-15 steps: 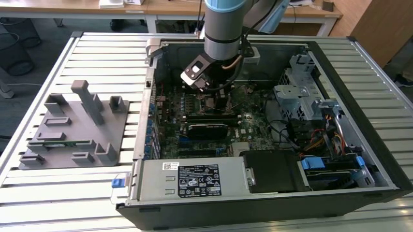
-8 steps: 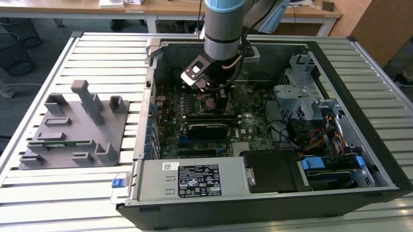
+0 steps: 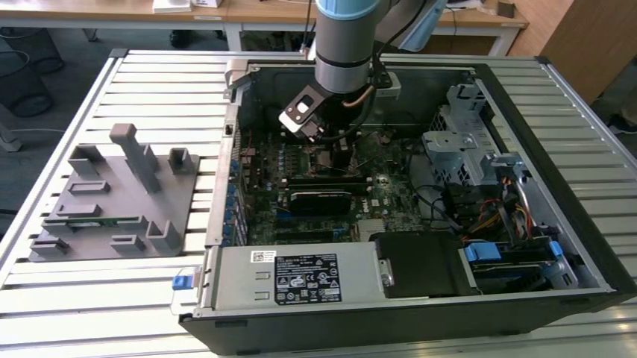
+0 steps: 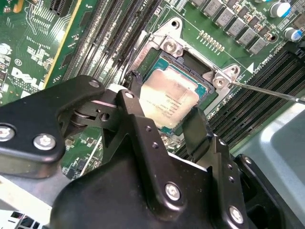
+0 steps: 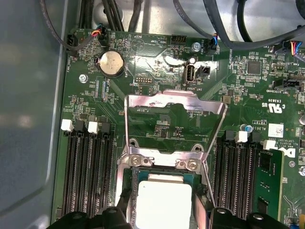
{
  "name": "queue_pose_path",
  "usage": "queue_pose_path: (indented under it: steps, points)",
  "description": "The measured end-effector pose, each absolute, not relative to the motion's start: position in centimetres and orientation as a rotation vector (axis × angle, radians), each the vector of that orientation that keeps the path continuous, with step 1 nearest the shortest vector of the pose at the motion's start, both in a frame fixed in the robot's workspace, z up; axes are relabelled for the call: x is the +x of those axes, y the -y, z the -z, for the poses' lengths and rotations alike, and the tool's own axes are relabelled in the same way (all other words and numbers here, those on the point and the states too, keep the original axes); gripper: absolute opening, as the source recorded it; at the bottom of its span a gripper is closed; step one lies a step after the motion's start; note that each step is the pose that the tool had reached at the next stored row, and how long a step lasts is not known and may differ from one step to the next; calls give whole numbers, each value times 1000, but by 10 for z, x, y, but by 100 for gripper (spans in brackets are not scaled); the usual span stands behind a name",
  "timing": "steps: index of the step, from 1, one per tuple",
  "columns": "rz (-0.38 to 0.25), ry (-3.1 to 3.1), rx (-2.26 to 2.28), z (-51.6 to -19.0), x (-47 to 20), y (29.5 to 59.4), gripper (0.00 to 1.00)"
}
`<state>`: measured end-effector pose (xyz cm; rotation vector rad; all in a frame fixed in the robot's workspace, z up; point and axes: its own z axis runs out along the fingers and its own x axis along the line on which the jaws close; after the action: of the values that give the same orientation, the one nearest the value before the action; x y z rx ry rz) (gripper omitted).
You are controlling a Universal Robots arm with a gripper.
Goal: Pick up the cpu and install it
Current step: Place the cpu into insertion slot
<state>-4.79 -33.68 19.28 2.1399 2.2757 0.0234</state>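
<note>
The cpu [image 4: 172,95], a flat square chip with a silver-grey top, lies level inside the open socket frame [image 4: 220,80] on the green motherboard [image 4: 38,62]. My gripper [image 4: 167,102] reaches down over it, one black finger [image 4: 134,88] above one edge and the other finger [image 4: 198,125] above the opposite edge, open and clear of the chip. In the first wrist view the cpu [image 5: 164,200] sits below the raised metal load plate [image 5: 174,107], between the gripper [image 5: 163,210] fingertips. In the exterior view the gripper [image 3: 333,145] is low inside the computer case [image 3: 518,246].
A thin metal socket lever [image 4: 269,91] sticks out beside the socket. Dark memory slots [image 5: 88,167] flank it on both sides. A grey parts fixture [image 3: 110,201] holding a green memory stick [image 3: 95,221] lies at the exterior view's left. Drive cage and cables [image 3: 468,164] crowd the case's right.
</note>
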Motion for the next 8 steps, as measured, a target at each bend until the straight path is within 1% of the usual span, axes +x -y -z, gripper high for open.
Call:
queue_pose_path:
  steps: [8]
  points:
    - [-23, -2276, 2140, -193, -48, 335, 62]
